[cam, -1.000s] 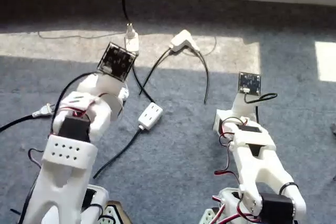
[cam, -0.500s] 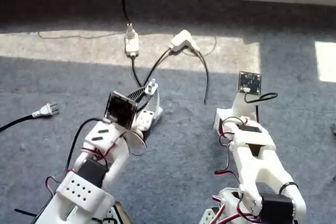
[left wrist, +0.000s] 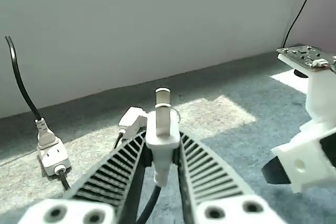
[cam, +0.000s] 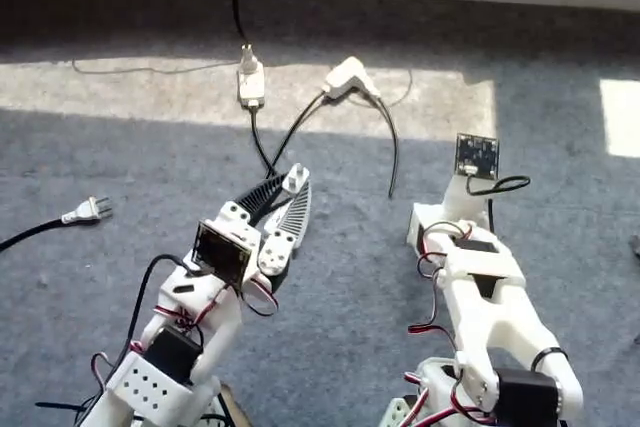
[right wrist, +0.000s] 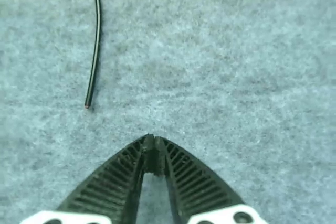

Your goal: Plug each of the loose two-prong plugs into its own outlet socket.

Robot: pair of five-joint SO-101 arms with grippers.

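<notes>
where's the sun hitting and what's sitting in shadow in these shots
High view: a sun band crosses the far carpet, lighting the joined plug and socket; the loose plug lies in shade. Left wrist view: a sunlit patch glows behind the held two-prong plug. Right wrist view: shaded carpet, bright strip beyond the black cable.

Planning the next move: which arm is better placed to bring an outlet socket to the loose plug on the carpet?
Left, probably. The left gripper clamps a two-prong plug, but the loose plug lies on its side; the right gripper is shut, empty, farther off.
</notes>
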